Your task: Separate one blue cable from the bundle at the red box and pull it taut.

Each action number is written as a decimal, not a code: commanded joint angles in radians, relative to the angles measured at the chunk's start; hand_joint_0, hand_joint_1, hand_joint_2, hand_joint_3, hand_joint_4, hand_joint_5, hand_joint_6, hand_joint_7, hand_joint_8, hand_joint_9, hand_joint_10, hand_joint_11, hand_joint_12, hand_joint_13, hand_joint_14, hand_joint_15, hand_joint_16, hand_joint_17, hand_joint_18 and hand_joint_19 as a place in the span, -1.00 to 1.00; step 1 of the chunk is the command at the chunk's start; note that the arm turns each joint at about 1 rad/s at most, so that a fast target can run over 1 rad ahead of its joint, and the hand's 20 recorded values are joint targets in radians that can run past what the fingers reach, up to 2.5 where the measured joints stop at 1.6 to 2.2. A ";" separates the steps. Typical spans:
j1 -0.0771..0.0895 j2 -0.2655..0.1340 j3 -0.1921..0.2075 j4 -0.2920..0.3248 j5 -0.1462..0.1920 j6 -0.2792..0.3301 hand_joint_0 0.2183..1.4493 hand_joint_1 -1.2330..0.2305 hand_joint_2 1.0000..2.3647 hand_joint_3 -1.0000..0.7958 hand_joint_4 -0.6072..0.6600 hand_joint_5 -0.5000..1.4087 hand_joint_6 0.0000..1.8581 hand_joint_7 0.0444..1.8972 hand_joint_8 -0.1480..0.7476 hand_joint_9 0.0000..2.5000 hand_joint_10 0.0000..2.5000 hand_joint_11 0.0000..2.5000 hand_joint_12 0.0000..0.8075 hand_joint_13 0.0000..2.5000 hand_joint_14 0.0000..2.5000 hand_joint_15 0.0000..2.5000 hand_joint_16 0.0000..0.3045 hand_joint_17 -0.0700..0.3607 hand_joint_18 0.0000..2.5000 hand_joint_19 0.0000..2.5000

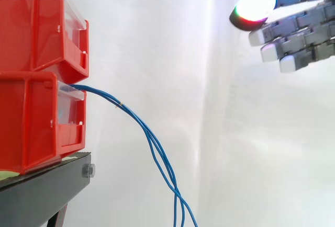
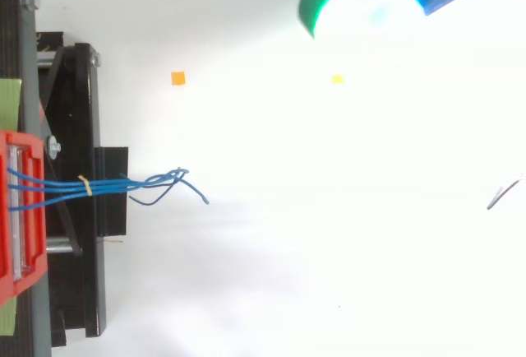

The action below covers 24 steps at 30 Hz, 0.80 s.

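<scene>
A bundle of thin blue cables (image 1: 152, 143) comes out of the lower red box (image 1: 39, 117) and droops down to the right, tied by a small yellow band (image 2: 84, 184) near the box. From above, the cables (image 2: 156, 181) run right from the box and end in a loose tangle. My hand (image 1: 298, 28) hangs high at the right, far from the cables. Its fingers are straight and point left, holding nothing. One fingertip pad (image 1: 254, 7) glows white with green and red edges.
Two red bins are stacked on a black stand (image 1: 47, 182). The upper bin (image 1: 36, 23) sits above the cable outlet. An orange marker (image 2: 177, 78) and a yellow marker (image 2: 336, 80) lie on the white floor.
</scene>
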 commanded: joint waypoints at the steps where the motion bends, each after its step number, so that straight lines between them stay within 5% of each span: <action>1: 0.000 -0.030 0.000 0.032 0.004 0.010 -0.51 -0.15 -1.00 -0.44 0.35 -0.76 -0.46 -0.27 0.12 -0.71 -1.00 -0.63 0.03 -0.51 -0.99 -0.64 -0.63 -0.08 -0.51 -0.65; 6: 0.007 -0.045 0.000 0.041 0.029 0.005 -0.51 -0.15 -1.00 -0.44 0.36 -0.76 -0.46 -0.27 0.12 -0.71 -1.00 -0.63 0.03 -0.51 -0.99 -0.64 -0.63 -0.08 -0.51 -0.65; 11: 0.017 -0.131 0.021 0.149 0.044 0.033 -0.51 -0.15 -1.00 -0.44 0.36 -0.76 -0.46 -0.27 0.12 -0.71 -1.00 -0.63 0.03 -0.51 -0.99 -0.65 -0.63 -0.08 -0.51 -0.64; 14: 0.019 -0.156 0.044 0.157 0.050 0.033 -0.51 -0.15 -1.00 -0.44 0.36 -0.76 -0.46 -0.27 0.12 -0.71 -1.00 -0.63 0.04 -0.51 -0.99 -0.64 -0.63 -0.08 -0.51 -0.64; 24: 0.030 -0.159 0.048 0.150 0.093 0.005 -0.51 -0.15 -1.00 -0.44 0.37 -0.76 -0.46 -0.27 0.12 -0.71 -1.00 -0.63 0.04 -0.51 -0.99 -0.64 -0.63 -0.08 -0.51 -0.64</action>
